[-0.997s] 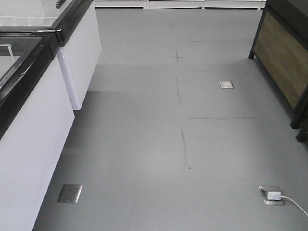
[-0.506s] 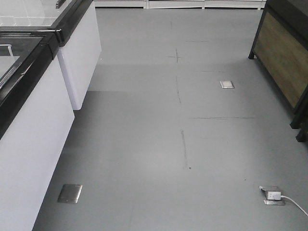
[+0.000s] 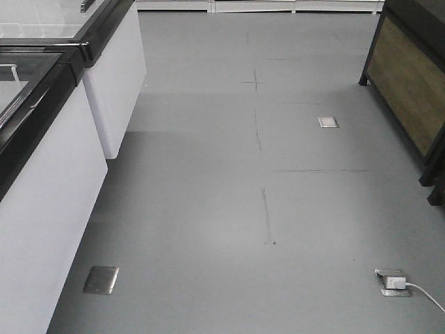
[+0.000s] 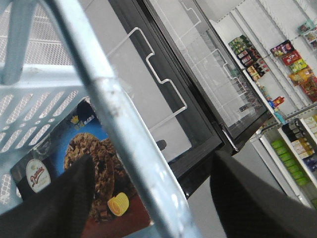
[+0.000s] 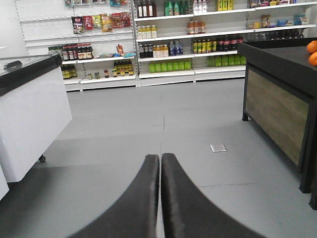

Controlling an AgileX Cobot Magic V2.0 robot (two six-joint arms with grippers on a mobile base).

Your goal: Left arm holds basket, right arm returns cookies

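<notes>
Cookies [image 4: 86, 151] face-up in basket [image 4: 34, 79], long axis diagonal, left jaws wide, right jaws closed

Basket [image 4: 29, 96] slotted pale plastic, handle [image 4: 124, 134] scuffed; cookies [image 4: 86, 148] box glossy card; floor [image 3: 243, 209] matt grey.

**Front-facing view:** the floor [image 3: 208, 209] is viewed obliquely from above, between a white freezer [image 3: 42, 209] and a wooden stand [image 3: 407, 83].
**Left wrist view:** tilted, held close to the basket handle [image 4: 124, 139].
**Right wrist view:** set low and level, directed at distant shelves [image 5: 173, 44]; freezer, stand and floor are shared.
</notes>
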